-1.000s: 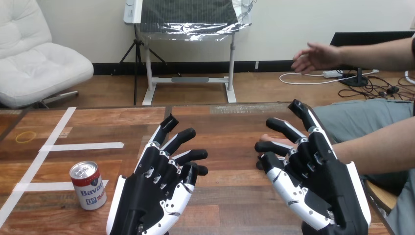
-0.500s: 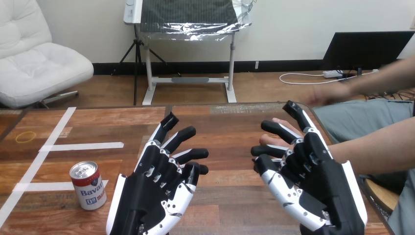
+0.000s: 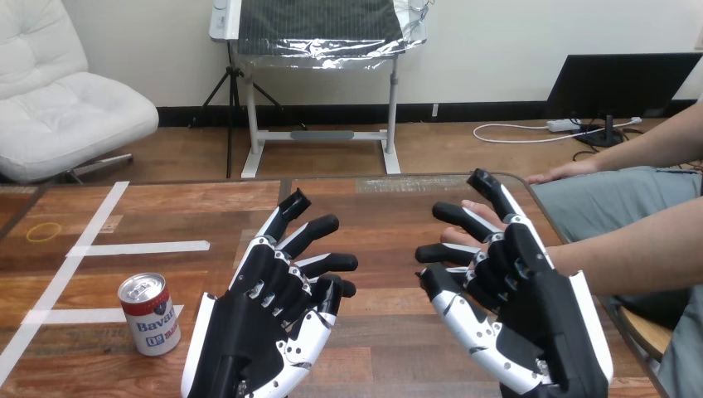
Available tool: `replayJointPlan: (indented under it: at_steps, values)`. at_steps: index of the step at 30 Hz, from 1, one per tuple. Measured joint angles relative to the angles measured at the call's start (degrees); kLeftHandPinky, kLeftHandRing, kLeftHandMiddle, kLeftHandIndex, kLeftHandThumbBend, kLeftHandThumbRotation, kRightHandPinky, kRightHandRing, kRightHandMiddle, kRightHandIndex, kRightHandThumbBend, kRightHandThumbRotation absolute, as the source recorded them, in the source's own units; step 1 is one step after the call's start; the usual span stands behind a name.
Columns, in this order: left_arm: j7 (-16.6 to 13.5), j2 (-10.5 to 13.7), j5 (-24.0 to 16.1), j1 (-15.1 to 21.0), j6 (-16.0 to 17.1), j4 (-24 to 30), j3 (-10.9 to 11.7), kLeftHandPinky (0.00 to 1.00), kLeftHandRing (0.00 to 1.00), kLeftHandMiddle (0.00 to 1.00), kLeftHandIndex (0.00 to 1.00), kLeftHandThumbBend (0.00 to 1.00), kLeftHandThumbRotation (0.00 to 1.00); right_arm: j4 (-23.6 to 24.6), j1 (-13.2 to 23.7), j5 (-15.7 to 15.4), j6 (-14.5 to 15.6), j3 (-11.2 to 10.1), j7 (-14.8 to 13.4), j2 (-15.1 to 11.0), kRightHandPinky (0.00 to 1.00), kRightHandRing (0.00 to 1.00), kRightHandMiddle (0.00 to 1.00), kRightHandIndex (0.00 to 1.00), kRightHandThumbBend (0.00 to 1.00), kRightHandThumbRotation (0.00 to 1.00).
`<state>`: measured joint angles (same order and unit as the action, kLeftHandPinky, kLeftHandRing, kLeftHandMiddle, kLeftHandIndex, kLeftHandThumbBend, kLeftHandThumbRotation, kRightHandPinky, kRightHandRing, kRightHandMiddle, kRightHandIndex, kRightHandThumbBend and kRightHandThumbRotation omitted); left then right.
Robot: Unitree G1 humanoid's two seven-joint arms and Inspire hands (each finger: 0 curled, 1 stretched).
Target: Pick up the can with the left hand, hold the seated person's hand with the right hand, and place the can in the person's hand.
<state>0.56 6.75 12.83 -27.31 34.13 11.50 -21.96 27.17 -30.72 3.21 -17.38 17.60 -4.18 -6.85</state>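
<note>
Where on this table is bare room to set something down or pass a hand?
Bare wood: between the left robot hand and right robot hand, and between the can and the white tape line beyond it. Crowded at right: right robot hand over the person's hand.

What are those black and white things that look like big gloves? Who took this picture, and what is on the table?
Those are a robot's two hands. The picture comes from a camera on the robot's head, looking down. Its left hand and right hand are both open above the wooden table, holding nothing. A can stands upright near the left hand, untouched, beside white tape lines. A person sits at the right; the person's hand reaches over the table, partly hidden behind the robot's right hand. I cannot tell whether they touch.
</note>
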Motion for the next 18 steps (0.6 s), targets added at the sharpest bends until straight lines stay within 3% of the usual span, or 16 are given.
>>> replayJointPlan:
  at_steps: [7,18]
  values:
    - [-0.3,0.0,-0.7,0.0,0.6,-0.1,0.2,0.57,0.68,0.80,0.88,0.31,0.00,-1.0,0.0,0.3,-0.3,0.2,0.2,0.0,0.53,0.66,0.81,0.92,0.44,0.00]
    - [-3.5,0.0,-5.7,0.0,2.1,-0.2,1.0,0.57,0.70,0.82,0.88,0.33,0.02,-1.4,0.1,0.3,-0.4,-0.3,0.5,0.0,0.53,0.66,0.82,0.92,0.43,0.00]
